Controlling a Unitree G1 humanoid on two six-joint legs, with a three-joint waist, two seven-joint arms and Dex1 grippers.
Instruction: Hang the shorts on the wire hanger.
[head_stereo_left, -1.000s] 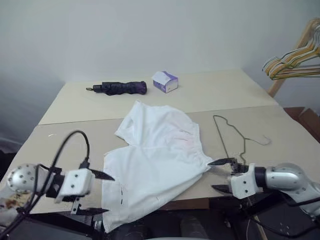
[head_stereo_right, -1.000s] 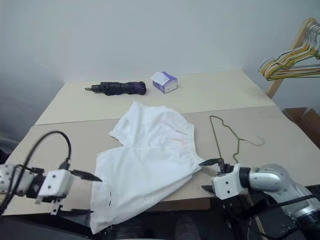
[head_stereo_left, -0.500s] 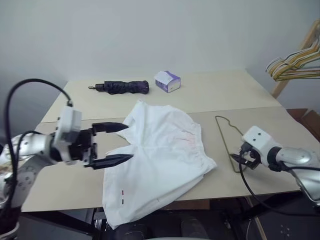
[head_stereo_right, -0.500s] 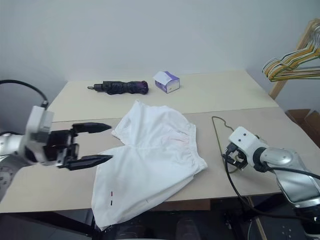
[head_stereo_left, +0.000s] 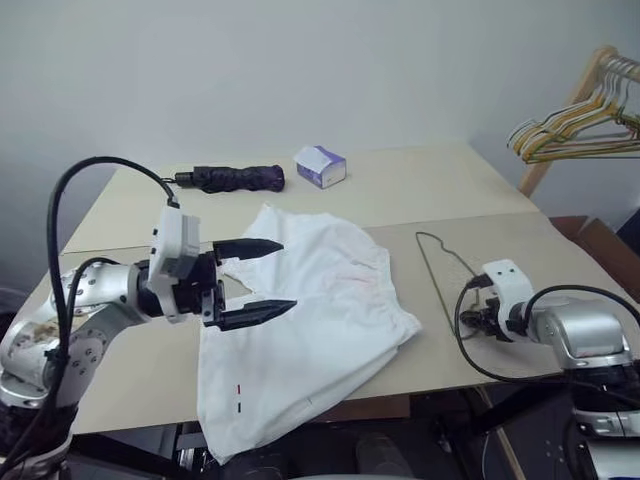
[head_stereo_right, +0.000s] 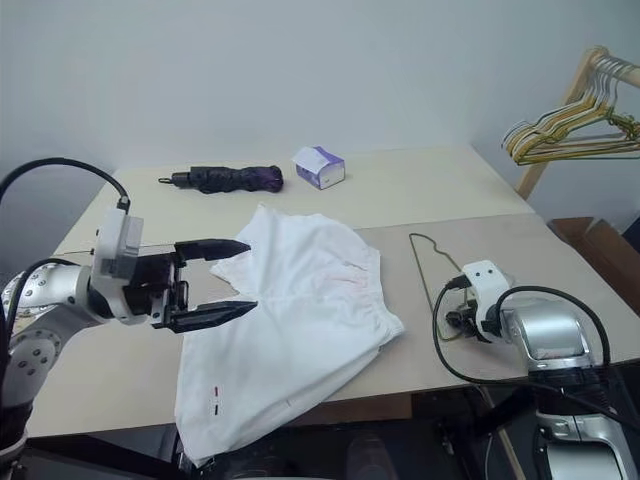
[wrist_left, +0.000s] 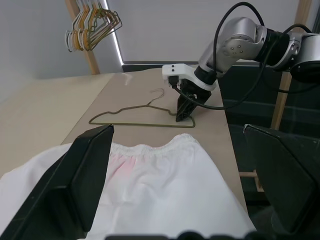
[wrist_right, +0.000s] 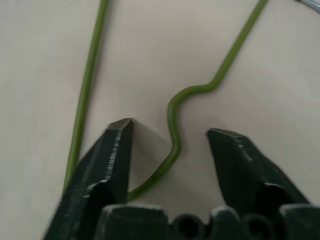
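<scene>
The white shorts (head_stereo_left: 320, 300) lie spread on the table (head_stereo_left: 120, 370), with one leg hanging over the front edge. My left gripper (head_stereo_left: 286, 273) hovers open well above their left side, pointing right. To the right of the shorts, the thin olive wire hanger (wrist_left: 140, 123) lies flat. My right gripper (head_stereo_left: 478, 323) points down at the hanger's near end. In the right wrist view its two fingers (wrist_right: 110, 160) stand apart on the tabletop, with a bent corner of the wire between them, touching neither.
A folded dark umbrella (head_stereo_left: 232, 178) and a small purple-and-white box (head_stereo_left: 321, 166) lie on the far half of the table. A wooden rack with bunched coloured hangers (head_stereo_left: 565, 125) stands at the back right. A cable loops beside my right wrist.
My left gripper rose from the table's front edge and swung in over the shorts. My right gripper left the waistband, turned downward and moved right to the hanger's near end. The camera has shifted.
</scene>
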